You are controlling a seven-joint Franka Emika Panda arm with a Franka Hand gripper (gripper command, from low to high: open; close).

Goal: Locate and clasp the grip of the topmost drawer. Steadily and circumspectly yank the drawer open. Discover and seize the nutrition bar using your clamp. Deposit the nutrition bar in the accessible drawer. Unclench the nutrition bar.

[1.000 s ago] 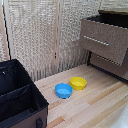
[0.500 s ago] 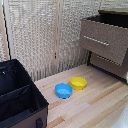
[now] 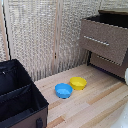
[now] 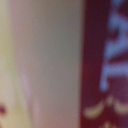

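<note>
Jaws out of sight, their state untellable; wrist view fills with blurred tan-and-dark-red printed wrapper (image 4: 75, 65), probably the nutrition bar, very close, while the dark brown wooden topmost drawer (image 3: 104, 40) stands pulled open at the exterior view's right.

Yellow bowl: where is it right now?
Exterior view, center: the yellow bowl touches the blue bowl on that bowl's right, in front of the dresser.

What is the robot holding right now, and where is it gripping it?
Most likely the nutrition bar; where it is gripped cannot be told: the gripper is out of sight, and the wrist view is filled by a blurred packet.
</note>
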